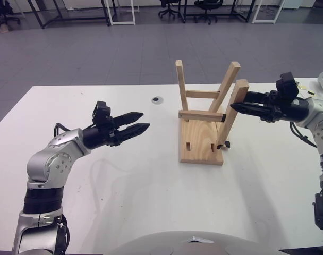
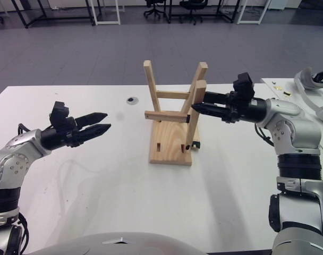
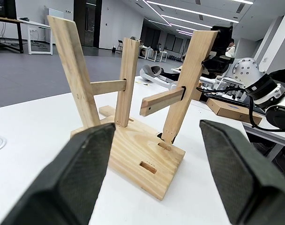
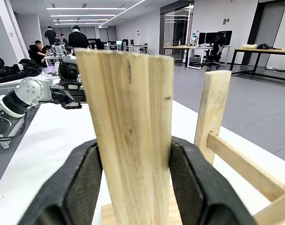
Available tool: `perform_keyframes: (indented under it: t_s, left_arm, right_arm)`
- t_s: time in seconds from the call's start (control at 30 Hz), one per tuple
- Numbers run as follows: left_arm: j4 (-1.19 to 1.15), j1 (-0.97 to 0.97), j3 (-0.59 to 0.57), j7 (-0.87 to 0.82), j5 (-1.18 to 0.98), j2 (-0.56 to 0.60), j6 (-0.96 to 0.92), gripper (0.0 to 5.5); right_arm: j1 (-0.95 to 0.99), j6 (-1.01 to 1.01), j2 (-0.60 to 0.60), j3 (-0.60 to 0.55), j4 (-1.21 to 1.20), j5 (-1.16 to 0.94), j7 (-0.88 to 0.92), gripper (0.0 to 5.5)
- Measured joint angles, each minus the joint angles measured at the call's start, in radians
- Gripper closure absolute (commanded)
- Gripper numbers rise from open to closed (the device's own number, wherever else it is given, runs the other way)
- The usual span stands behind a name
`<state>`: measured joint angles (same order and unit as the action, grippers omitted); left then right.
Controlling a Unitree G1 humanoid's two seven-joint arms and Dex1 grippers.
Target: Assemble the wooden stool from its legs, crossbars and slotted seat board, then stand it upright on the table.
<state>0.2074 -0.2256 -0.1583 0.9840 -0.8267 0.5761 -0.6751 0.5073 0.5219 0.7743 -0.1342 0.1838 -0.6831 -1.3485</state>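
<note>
The slotted seat board lies flat on the white table with two legs standing up from it and a third held over it. One crossbar joins the two standing legs, the other is fixed only to the held leg, and two slots in the board's near side stand bare. My right gripper is shut on the upper end of the tilted near-right leg; the right wrist view has this leg clamped between both fingers. Well to the left of the stool, my left gripper hovers open above the table, pointing at the stool, fingers apart and holding nothing.
A small round grommet sits in the table behind the left gripper. A small dark object lies by the board's right corner. A white headset rests at the far right. Bare tabletop spreads in front of the stool.
</note>
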Motion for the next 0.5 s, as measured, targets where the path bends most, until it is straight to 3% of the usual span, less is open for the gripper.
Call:
perform_keyframes:
  t_s: [0.5]
  left_arm:
    - [-0.009,-0.022,0.009,0.019,0.001,0.000,0.000,2.19]
  right_arm:
    - [-0.008,-0.020,-0.046,0.005,-0.003,0.016,-0.003,3.41]
